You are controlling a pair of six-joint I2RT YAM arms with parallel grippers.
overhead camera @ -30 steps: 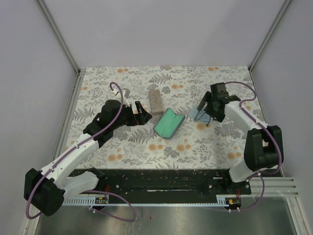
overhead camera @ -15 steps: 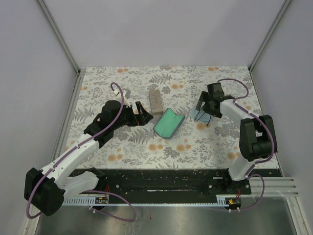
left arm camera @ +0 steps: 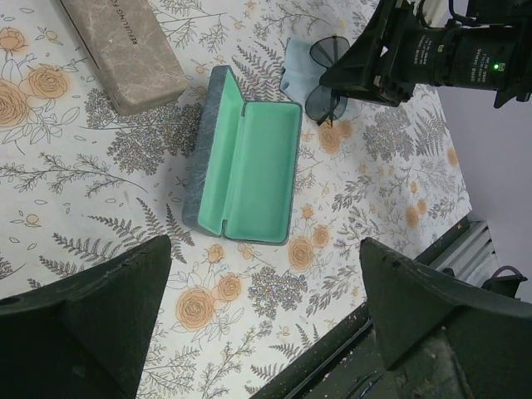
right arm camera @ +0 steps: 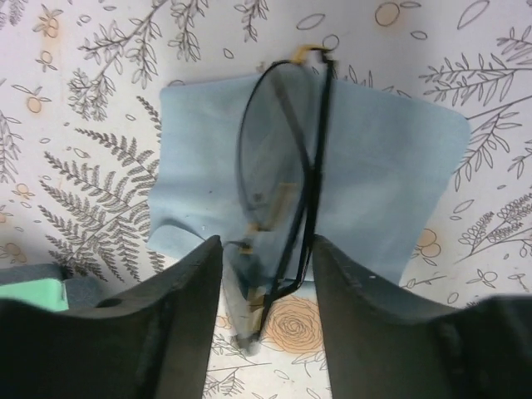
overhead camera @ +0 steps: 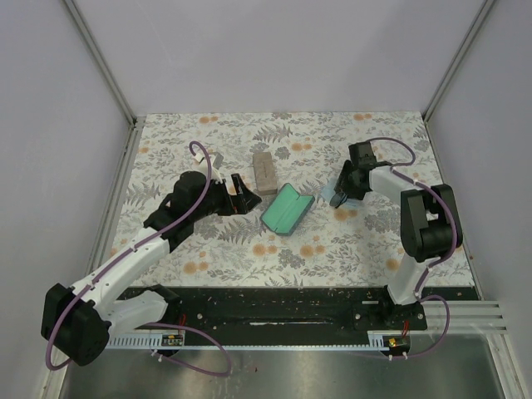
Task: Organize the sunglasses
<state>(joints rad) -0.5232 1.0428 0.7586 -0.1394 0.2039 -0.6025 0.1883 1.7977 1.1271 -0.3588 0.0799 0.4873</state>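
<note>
Where your right gripper (right arm camera: 266,249) straddles them, thin black-framed sunglasses (right arm camera: 287,179) lie on a light blue soft cloth (right arm camera: 391,166); jaws half-closed, grip: cannot tell. Left gripper (left arm camera: 262,245): jaws released wide.

Tabletop (overhead camera: 332,241): white ground, grey fern and leaf sprigs, scattered orange blooms. Black strip (overhead camera: 274,303) along its near edge.
Open case (left arm camera: 253,170): slate grey-blue shell, mint-green lining.
Closed case (left arm camera: 125,50): mottled tan, stone-like, with darker lettering on the lid.
Cloth (right arm camera: 382,166): plain pale blue.
Sunglasses (right arm camera: 274,158): thin black frame, smoky see-through lenses, small yellowish bits at the nose pads and hinge.
Left arm (overhead camera: 125,266) and right arm (overhead camera: 389,179): white links, black joints, purple cables (overhead camera: 197,143) looping off them.
Left hand (left arm camera: 266,332) and right hand (right arm camera: 266,258): matt black.
Green light (left arm camera: 496,66) on the right arm's black wrist.
Walls (overhead camera: 274,50): flat pale lilac-grey.
</note>
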